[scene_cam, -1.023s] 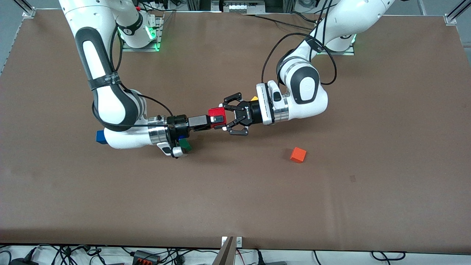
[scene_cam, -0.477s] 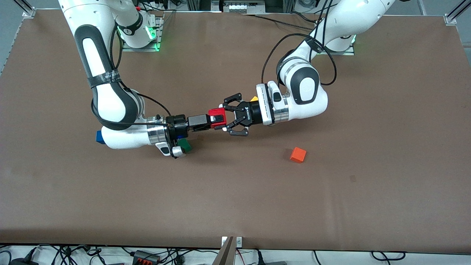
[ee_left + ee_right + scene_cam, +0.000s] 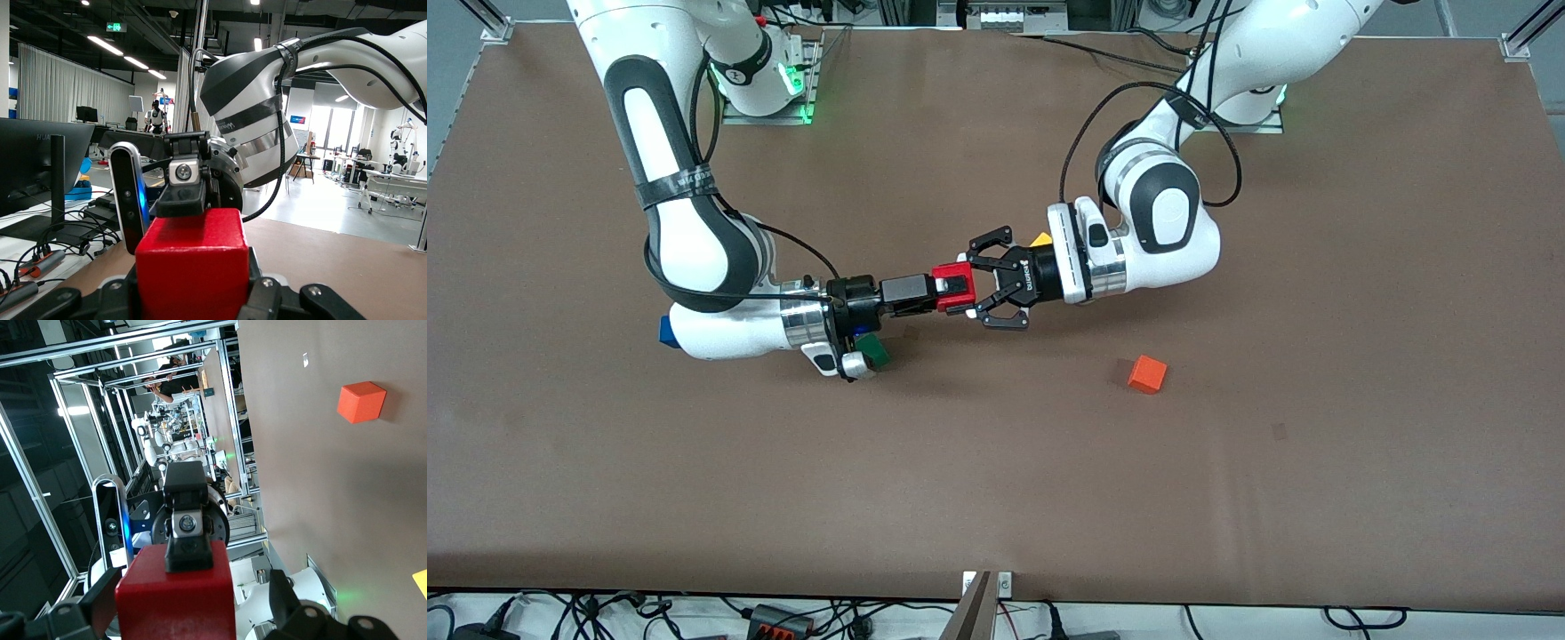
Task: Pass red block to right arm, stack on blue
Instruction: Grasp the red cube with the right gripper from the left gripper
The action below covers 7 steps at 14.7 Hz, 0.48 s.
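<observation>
The red block (image 3: 943, 276) hangs in the air over the middle of the table, with my left gripper (image 3: 966, 289) shut on it, its claw fingers on two sides (image 3: 193, 267). My right gripper (image 3: 953, 290) meets it from the right arm's end, open. One slim finger (image 3: 180, 197) lies over the block's top and the other sits under it. In the right wrist view a gap shows beside the block (image 3: 177, 600). The blue block (image 3: 666, 331) sits on the table, mostly hidden by the right arm's forearm.
A green block (image 3: 878, 355) lies under the right wrist. A yellow block (image 3: 1040, 238) peeks out beside the left wrist. An orange block (image 3: 1147, 374) (image 3: 361, 402) sits nearer the front camera, toward the left arm's end. Brown table (image 3: 996, 498) stretches wide.
The right arm's forearm and wrist have edged slightly toward its own end of the table. The red block and the left gripper have stayed in place.
</observation>
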Available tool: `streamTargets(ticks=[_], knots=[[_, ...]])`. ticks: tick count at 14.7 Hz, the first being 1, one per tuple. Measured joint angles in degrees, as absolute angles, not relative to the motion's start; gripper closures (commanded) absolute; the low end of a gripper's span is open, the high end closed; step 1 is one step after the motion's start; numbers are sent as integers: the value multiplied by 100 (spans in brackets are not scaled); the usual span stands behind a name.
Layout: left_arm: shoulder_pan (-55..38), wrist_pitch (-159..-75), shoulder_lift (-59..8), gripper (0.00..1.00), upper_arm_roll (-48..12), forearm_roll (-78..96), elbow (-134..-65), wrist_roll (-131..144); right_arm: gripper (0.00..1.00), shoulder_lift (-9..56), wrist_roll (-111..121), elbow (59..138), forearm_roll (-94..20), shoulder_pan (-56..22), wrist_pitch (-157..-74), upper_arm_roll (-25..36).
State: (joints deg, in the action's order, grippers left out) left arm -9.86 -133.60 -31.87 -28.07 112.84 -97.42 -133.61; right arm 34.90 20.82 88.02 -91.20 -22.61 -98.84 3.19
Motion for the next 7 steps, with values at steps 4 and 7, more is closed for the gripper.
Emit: streamTargets(ticks=[4,7], knots=[[-986,-13367,-3198,92,-2808,11305,-9741,-13344,100,3474,2106,8773,-9113,-2254,-9871,322],[-987,-13368,-3198,92,-2810,11332,-9736,-13347,100,3473,2122,8759,-9102,-2253,-9871,326]])
